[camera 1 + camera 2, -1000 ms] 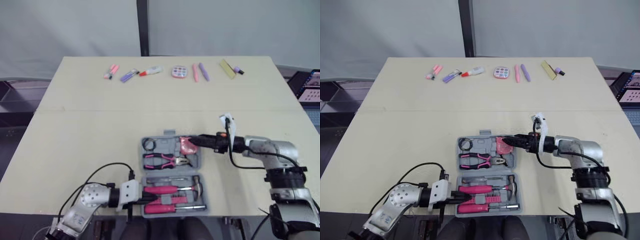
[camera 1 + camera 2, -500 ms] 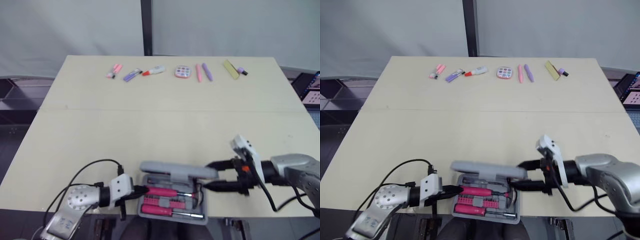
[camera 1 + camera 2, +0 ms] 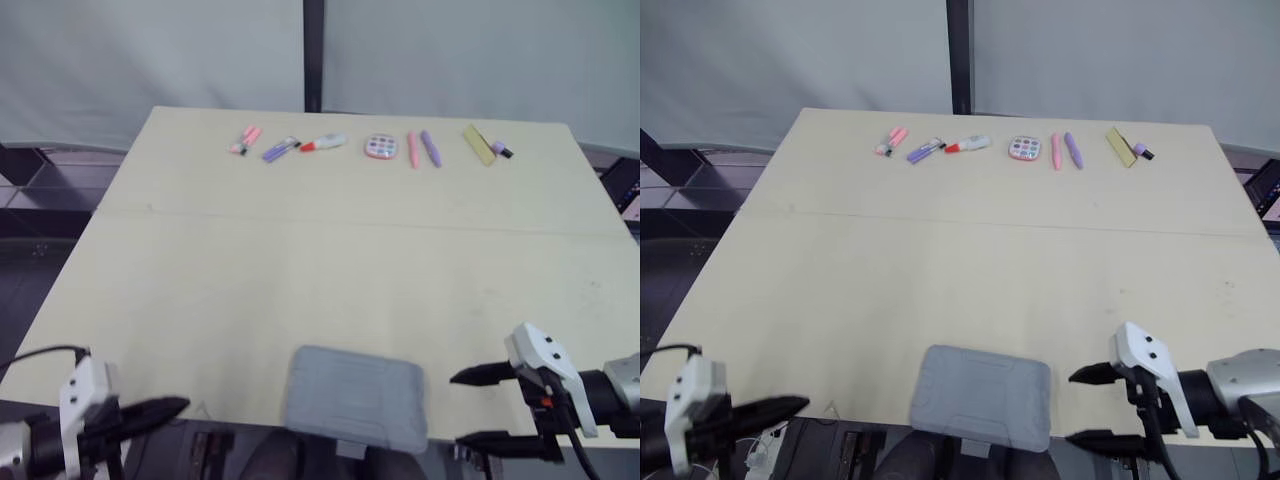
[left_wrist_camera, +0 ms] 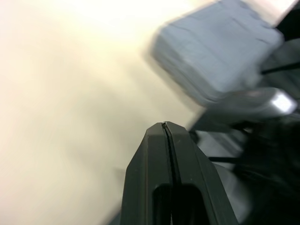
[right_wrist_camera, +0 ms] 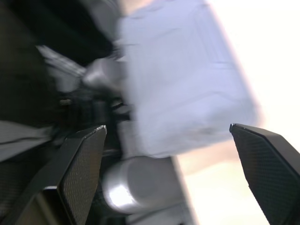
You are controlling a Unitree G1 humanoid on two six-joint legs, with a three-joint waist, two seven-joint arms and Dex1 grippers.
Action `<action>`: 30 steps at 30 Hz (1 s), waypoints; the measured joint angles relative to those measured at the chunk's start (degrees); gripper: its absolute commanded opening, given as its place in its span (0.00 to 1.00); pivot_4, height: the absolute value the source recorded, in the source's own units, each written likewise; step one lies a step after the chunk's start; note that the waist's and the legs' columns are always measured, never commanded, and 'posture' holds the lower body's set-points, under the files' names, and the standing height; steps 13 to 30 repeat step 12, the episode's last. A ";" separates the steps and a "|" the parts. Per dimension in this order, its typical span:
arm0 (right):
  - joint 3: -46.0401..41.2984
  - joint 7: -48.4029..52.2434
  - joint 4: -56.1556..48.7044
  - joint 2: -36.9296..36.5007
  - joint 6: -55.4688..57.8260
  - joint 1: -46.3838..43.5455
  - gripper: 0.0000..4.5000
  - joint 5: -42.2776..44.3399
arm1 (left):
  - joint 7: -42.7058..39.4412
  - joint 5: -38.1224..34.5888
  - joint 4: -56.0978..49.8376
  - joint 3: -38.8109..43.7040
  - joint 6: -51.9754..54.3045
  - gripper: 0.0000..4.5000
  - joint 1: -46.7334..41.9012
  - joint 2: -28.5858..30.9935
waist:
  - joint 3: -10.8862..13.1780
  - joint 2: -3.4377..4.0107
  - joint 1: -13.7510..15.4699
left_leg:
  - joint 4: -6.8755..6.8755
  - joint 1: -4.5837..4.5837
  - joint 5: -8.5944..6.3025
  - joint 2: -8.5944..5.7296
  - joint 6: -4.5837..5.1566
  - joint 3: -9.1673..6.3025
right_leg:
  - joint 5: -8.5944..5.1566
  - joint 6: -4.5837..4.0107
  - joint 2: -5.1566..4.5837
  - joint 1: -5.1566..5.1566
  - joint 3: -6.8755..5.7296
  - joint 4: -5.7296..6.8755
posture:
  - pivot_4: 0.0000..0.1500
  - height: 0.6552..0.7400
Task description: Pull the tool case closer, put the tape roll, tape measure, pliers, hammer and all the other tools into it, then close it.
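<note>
Grey plastic, the tool case (image 3: 355,400) is lying shut at the lower centre of the head view, at the near edge of the pale wooden table (image 3: 300,260). In the lower right of the frame the right gripper (image 3: 460,410) is hovering just beside the case's right side without touching it, its two black fingers spreading wide and holding nothing. In the lower left the left gripper (image 3: 170,408) is pointing toward the case from well apart, its fingers lying narrow against each other. Across the upper middle of the frame a row of small things is lying along the far edge of the table: a pink marker (image 3: 245,140), a purple marker (image 3: 282,149), a red-tipped tube (image 3: 322,143), a round palette (image 3: 380,147), a pink pen (image 3: 413,149), a purple pen (image 3: 431,148) and a yellow block (image 3: 481,144). In the left wrist view the fingers (image 4: 154,154) are pressing together with nothing between them, and the blurred case is showing beyond them on the table. In the right wrist view the fingers (image 5: 79,173) are standing far apart and gripping nothing, with the blurred closed case lying ahead between them.
</note>
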 measured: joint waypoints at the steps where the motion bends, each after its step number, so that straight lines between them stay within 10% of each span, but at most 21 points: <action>1: 0.67 -0.77 1.28 1.13 -1.77 -0.04 0.99 -1.39 | 1.06 1.54 0.80 -1.60 -0.79 0.00 -2.25 -0.16 | 0.00 0.00 -0.14 | 0.01 0.00 -0.01 -0.03 0.02 0.00 | 0.00 0.01 0.00 0.00 0.00 0.05 | 1.00 0.69; 30: 3.52 -6.04 9.98 6.91 -12.77 0.38 0.99 -9.26 | 6.14 8.36 5.16 -13.07 -5.45 0.00 -12.69 -4.96 | 0.01 0.00 -0.86 | 0.07 0.10 0.01 0.00 -0.01 0.07 | 0.02 0.04 0.00 -0.05 0.02 0.31 | 1.00 0.69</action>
